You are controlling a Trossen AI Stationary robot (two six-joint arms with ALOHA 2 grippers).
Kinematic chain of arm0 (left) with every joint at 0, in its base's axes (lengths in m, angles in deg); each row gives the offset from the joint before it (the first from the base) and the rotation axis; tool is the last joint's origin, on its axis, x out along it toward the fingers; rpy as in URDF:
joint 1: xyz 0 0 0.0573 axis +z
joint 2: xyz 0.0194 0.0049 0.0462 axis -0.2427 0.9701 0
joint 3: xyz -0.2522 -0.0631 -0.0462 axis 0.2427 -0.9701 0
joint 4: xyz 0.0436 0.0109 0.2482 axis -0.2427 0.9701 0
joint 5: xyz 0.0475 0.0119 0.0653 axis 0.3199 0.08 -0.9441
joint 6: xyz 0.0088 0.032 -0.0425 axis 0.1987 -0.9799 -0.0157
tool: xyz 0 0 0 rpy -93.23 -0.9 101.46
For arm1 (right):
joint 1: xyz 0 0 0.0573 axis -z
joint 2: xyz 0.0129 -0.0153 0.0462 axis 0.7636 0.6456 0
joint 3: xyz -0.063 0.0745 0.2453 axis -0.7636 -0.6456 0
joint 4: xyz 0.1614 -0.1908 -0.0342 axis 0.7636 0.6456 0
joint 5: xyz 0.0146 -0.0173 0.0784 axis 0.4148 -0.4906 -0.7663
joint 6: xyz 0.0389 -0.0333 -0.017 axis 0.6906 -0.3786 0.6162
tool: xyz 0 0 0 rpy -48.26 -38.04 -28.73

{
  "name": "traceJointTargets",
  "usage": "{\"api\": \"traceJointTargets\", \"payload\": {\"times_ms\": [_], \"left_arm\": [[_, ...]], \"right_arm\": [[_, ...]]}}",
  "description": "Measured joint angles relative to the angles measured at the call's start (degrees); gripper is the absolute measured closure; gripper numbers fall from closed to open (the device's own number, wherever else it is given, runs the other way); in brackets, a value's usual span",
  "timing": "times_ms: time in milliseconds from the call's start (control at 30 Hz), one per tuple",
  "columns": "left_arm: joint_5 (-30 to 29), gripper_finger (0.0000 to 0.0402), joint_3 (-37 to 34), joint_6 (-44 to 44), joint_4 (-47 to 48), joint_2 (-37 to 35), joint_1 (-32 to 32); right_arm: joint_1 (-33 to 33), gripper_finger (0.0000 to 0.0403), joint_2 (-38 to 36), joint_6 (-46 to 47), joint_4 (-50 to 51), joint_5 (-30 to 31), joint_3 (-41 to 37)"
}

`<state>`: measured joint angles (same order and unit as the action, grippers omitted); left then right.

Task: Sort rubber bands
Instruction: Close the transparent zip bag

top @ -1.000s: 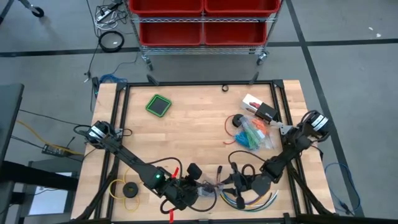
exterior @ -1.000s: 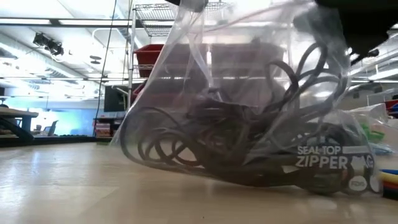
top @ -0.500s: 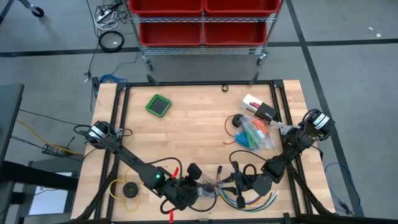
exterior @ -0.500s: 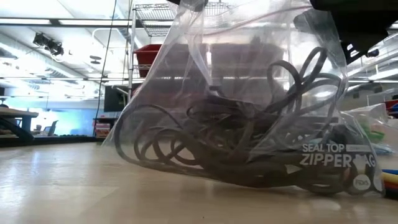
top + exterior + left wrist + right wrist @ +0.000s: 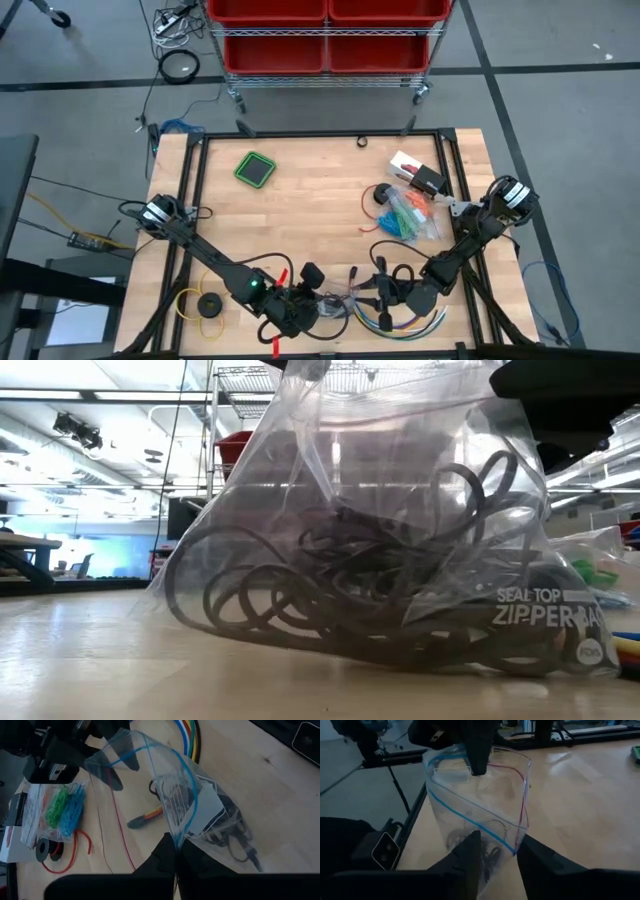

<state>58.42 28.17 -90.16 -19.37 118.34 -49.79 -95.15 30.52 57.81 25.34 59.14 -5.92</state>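
Observation:
A clear zipper bag filled with dark rubber bands stands near the table's front edge, its bottom on the wood and its mouth up. My left gripper is shut on the bag's rim. My right gripper is open opposite it, a finger on either side of the rim's near end. Farther back on the right, clear bags hold green, blue and orange rubber bands. My left gripper pinches the bag's blue-lined zip rim between its shut fingers, slanting down from the table's left. One wall or both, I cannot tell. The bag hangs below the fingers with its mouth gaping and its bottom on the table. My right gripper has the rim's near end between its parted fingers; I cannot tell whether they touch it.
Long coloured cables curve beside the bag at the front edge. A yellow ring with a black disc lies front left, and a green square at the back left. A black roll and a white box sit at the back right.
The bag's lower part has spread out along the table toward its left edge, and the bands inside have settled lower and wider. My right gripper has tipped a little lower over the bag's right shoulder. My left gripper has kept its hold on the rim.

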Motion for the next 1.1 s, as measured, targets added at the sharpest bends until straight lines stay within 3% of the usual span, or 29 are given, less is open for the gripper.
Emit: {"api": "traceJointTargets", "payload": {"times_ms": [1100], "left_arm": [[0.0,0.0394,0.0,0.22,-0.17,0.01,0.0]], "right_arm": [[-0.66,0.029,0.0,-3.35,-3.79,1.24,0.0]]}}
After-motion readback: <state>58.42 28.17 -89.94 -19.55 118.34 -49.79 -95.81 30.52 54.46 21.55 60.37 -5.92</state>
